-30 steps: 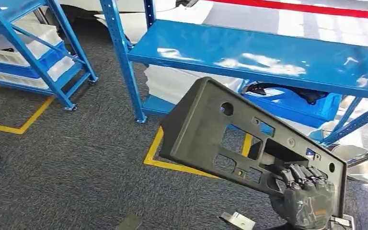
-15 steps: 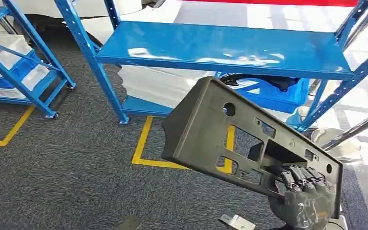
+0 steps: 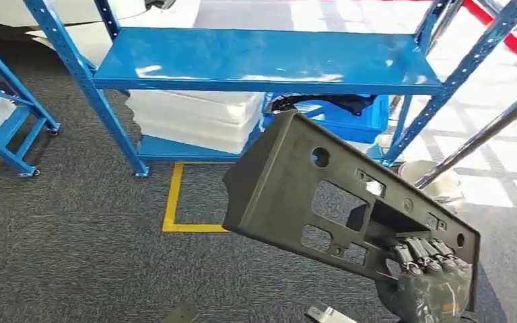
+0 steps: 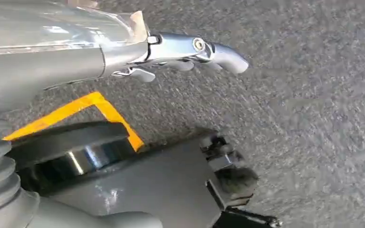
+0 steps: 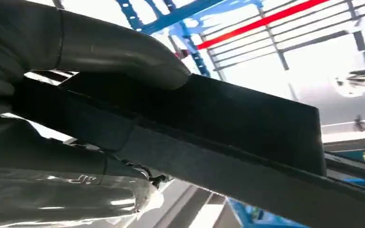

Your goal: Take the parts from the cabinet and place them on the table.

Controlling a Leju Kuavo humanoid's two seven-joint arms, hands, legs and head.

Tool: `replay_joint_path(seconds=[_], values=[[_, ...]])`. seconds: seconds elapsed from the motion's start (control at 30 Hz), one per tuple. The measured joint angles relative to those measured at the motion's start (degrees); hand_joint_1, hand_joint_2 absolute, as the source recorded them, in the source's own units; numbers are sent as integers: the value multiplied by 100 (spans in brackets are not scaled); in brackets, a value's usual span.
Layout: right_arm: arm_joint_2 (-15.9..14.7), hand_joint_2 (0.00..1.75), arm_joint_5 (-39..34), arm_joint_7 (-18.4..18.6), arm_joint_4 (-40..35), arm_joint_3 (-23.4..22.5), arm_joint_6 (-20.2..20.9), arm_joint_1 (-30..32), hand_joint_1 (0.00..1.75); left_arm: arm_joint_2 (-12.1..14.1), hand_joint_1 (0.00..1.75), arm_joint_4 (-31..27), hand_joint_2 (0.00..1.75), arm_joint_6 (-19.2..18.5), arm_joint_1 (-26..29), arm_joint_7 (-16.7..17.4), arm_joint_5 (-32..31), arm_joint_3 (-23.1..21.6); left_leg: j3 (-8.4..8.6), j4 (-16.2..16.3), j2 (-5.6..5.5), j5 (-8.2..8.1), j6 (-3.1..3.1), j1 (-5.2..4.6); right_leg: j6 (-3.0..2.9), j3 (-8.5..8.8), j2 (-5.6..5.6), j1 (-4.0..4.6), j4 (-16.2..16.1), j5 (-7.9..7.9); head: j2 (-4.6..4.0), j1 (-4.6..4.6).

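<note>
A large dark grey plastic panel (image 3: 289, 182) with several cut-outs hangs tilted over the carpet, in front of the blue cabinet (image 3: 262, 60). My right hand (image 3: 427, 286) grips it at its lower right end, fingers hooked through an opening. In the right wrist view the thumb (image 5: 114, 52) presses on the panel's dark edge (image 5: 228, 118). My left hand (image 4: 123, 57) hangs above the grey carpet with fingers stretched out and nothing in it. Under the cabinet's shelf, a black part (image 3: 330, 102) lies in a blue bin (image 3: 353, 121).
White foam slabs (image 3: 195, 118) are stacked on the cabinet's bottom level. Yellow floor tape (image 3: 173, 202) marks a box before it. Another blue rack (image 3: 0, 128) stands at the left. A slanted metal pole (image 3: 485, 134) crosses the right side.
The whole picture has shifted: the camera has turned, so the cabinet now sits further left and more square-on. The panel stays in my right hand in the same pose.
</note>
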Motion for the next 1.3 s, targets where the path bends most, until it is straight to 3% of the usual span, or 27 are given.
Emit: replay_joint_path(seconds=[0.03,0.1,0.13,0.17,0.2,0.27,0.3,0.37,0.4,0.47,0.53,0.6,0.63,0.67,0.7,0.8,0.83,0.87,0.9,0.97,1.0,1.03,1.1,1.13,1.17,1.2,1.3], values=[[0,175,5,2,0,-2,0,8,175,0,0,0,175,0,1,0,0,0,0,0,76,4,-6,0,10,150,-17,-5,-201,137,0,0],[0,175,13,11,-7,-7,0,9,175,-2,0,0,175,2,-5,0,0,0,15,0,206,6,-13,2,-3,757,-136,-5,-1227,600,0,0],[0,175,15,13,-22,-13,-2,7,175,-2,0,0,175,2,-8,0,-2,0,26,-1,246,7,-26,-8,-33,1033,-371,9,-1706,746,0,0],[0,175,22,15,-28,-15,0,-7,175,-2,0,0,175,4,-12,0,-4,0,12,13,283,4,-69,-55,-92,1072,-551,88,-1857,676,0,2],[2,175,29,18,-37,-17,-2,-2,175,0,0,0,175,7,-14,0,-4,0,6,4,324,22,-107,-54,-148,1028,-433,91,-1838,704,0,-18],[0,175,31,20,-42,-46,-2,26,175,0,0,0,175,4,-19,4,-7,0,22,-29,429,46,-162,-44,-198,974,-343,103,-1821,717,0,-11],[2,175,33,20,-53,-57,-7,31,175,-2,0,0,175,7,-24,4,-13,0,23,-45,479,42,-208,-52,-268,982,-278,92,-1889,769,0,-7],[4,175,44,20,-79,-57,-15,32,175,11,0,0,175,7,-26,0,-13,-2,-80,253,43,-281,-221,-21,-377,955,-190,50,-1933,842,0,-19],[7,175,46,20,-79,-57,-15,19,175,13,0,0,175,7,-17,7,-13,2,-248,670,-86,-528,-207,-22,-398,928,-129,50,-1930,856,0,-28],[11,175,48,22,-79,-66,-15,32,175,17,0,0,175,7,8,9,-13,0,-638,1598,-184,-894,-202,-30,-424,889,20,73,-1921,879,0,-24],[11,175,48,22,-79,-76,-15,54,175,20,0,0,175,7,15,15,-13,0,-625,1603,-198,-716,-186,-32,-420,874,176,82,-1888,883,0,-22],[13,175,50,22,-81,-92,-15,53,175,20,0,0,175,7,9,15,-13,0,-242,762,-265,-198,-151,-29,-405,869,344,82,-1833,873,0,-24],[15,175,48,22,-81,-96,-15,54,175,22,0,0,175,7,14,15,-13,0,-46,272,-505,38,-128,-15,-381,851,422,79,-1794,857,0,-24],[15,175,46,24,-81,-101,-15,48,175,26,0,0,175,7,12,15,-13,0,-12,172,-734,-23,-115,12,-343,795,477,116,-1730,842,0,-11],[15,175,39,29,-83,-107,-15,45,175,24,0,0,175,7,6,13,-13,0,12,74,-703,-82,-145,14,-309,719,556,83,-1692,862,0,-11],[15,175,20,37,-101,-142,-20,89,175,11,0,0,175,9,2,15,-15,0,-16,58,-530,-26,-64,-4,-193,643,747,41,-1715,933,0,-13],[13,175,13,37,-122,-159,-20,108,175,2,0,0,175,9,-12,15,-15,0,0,32,-438,-5,-32,12,-174,618,558,51,-1649,854,0,-9],[13,175,7,37,-153,-168,-22,88,175,2,0,0,175,7,-18,9,-18,0,1,22,-385,3,-12,20,-135,527,271,68,-1445,698,0,35],[13,175,-6,37,-166,-188,-22,69,175,2,0,0,175,9,-12,11,-17,0,-2,23,-302,3,-10,17,-97,355,118,55,-1075,490,0,33],[15,175,-20,37,-175,-205,-22,87,175,2,0,0,175,9,12,15,-17,0,-10,26,-117,-1,-9,10,-41,-76,0,16,-109,104,0,33],[15,175,-22,39,-175,-218,-22,98,175,2,0,0,175,7,13,17,-18,0,-11,27,-46,-2,-10,10,-21,-151,-14,1,64,100,0,35],[15,175,-22,39,-175,-236,-20,104,175,2,0,0,175,7,12,15,-17,0,-9,27,26,-7,-16,11,-5,-89,-22,-8,-55,214,0,33],[15,175,-22,39,-195,-247,-22,106,175,0,0,0,175,7,4,15,-20,0,9,26,147,-21,-39,16,-16,420,-121,-7,-1009,692,0,33],[15,175,-22,39,-210,-251,-22,104,175,0,0,0,175,7,2,15,-20,0,25,23,192,-33,-58,15,-40,709,-277,3,-1539,893,0,35],[15,175,-22,39,-227,-258,-22,88,175,0,0,0,175,7,1,15,-20,0,30,16,233,-43,-81,-16,-92,811,-497,66,-1759,802,0,33],[15,175,-19,39,-241,-260,-22,86,175,0,0,0,175,7,2,15,-20,0,28,14,269,-43,-120,-31,-170,781,-390,87,-1769,857,0,20],[13,175,-11,39,-273,-291,-22,128,175,-2,0,0,175,7,-12,15,-22,0,87,-53,414,-23,-233,-21,-274,735,-231,109,-1786,879,0,31]])
